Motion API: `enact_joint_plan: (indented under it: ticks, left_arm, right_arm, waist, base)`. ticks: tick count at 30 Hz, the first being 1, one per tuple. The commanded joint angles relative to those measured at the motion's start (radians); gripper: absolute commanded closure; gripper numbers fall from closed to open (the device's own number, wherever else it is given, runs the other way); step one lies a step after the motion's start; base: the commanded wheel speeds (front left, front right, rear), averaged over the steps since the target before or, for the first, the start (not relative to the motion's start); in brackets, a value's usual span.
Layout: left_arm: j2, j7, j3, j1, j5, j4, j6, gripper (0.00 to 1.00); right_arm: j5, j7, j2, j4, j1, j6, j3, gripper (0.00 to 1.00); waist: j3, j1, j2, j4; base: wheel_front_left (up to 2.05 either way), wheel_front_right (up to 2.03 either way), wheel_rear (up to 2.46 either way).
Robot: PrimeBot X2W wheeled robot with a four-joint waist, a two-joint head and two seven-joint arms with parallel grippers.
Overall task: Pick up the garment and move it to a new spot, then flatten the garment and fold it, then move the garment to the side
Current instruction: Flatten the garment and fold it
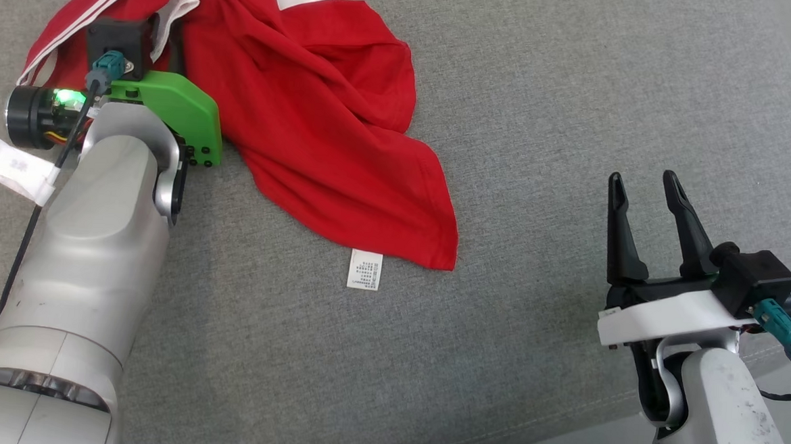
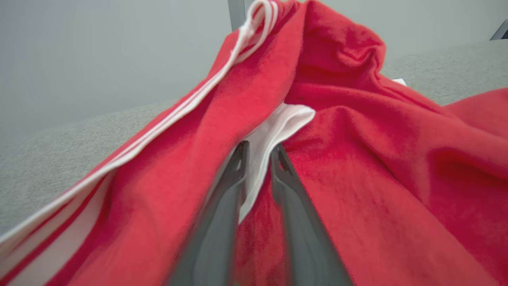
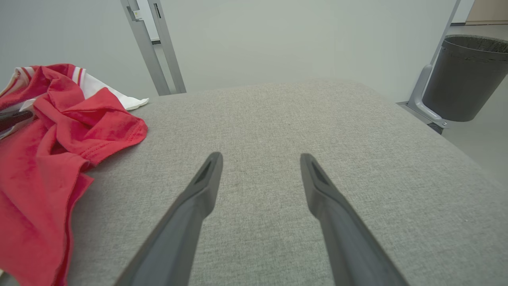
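A crumpled red garment with white stripes and a white lining lies at the upper left of the grey cushion. Its white care label sticks out at the lower hem. My left gripper reaches into the folds, fingers close together with a white edge of the garment pinched between them. In the head view my left wrist covers those fingers. At the lower right my right gripper stands open over bare cushion, well clear of the cloth. From the right wrist, the gripper holds nothing and the garment lies to its left.
The grey cushion spreads wide between the arms; its front edge runs past my right wrist at the lower right. Beyond the far right corner stands a dark bin. Grey metal posts rise behind the cushion.
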Motion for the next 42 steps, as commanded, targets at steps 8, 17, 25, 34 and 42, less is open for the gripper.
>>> enact_joint_plan:
  ticks: [8, 17, 25, 34, 42]
  left_arm:
    - [0.006, -0.01, -0.005, -0.025, -0.013, 0.033, -0.008, 1.0]
    - [0.012, -0.016, -0.041, 0.014, 0.02, -0.033, -0.043, 1.0]
    - [0.047, 0.012, -0.101, 0.101, 0.042, -0.182, -0.123, 1.0]
    - [0.174, 0.125, -0.04, 0.352, -0.033, -0.645, -0.041, 1.0]
    - [0.355, 0.25, 0.007, 0.619, -0.02, -1.086, 0.076, 1.0]
  right_arm:
    - [0.003, -0.004, -0.001, -0.003, -0.003, -0.001, -0.003, 0.0]
    - [0.004, -0.004, -0.001, 0.01, 0.021, -0.001, -0.027, 0.0]
    - [-0.004, -0.004, -0.001, 0.033, 0.067, -0.001, -0.05, 0.0]
    - [-0.006, -0.004, -0.002, 0.045, 0.134, -0.001, -0.073, 0.0]
    - [-0.023, -0.004, -0.002, 0.052, 0.181, -0.001, -0.078, 0.0]
  waist:
    - [-0.002, 0.0, -0.0001, -0.006]
    - [-0.066, 0.0, -0.0001, 0.038]
    - [-0.181, 0.0, -0.0001, 0.115]
    - [-0.297, 0.0, -0.0001, 0.191]
    - [-0.358, 0.0, -0.0001, 0.242]
  base:
    - [0.0, 0.0, 0.0]
    - [0.0, 0.0, 0.0]
    - [0.0, 0.0, 0.0]
    - [0.0, 0.0, 0.0]
    - [0.0, 0.0, 0.0]
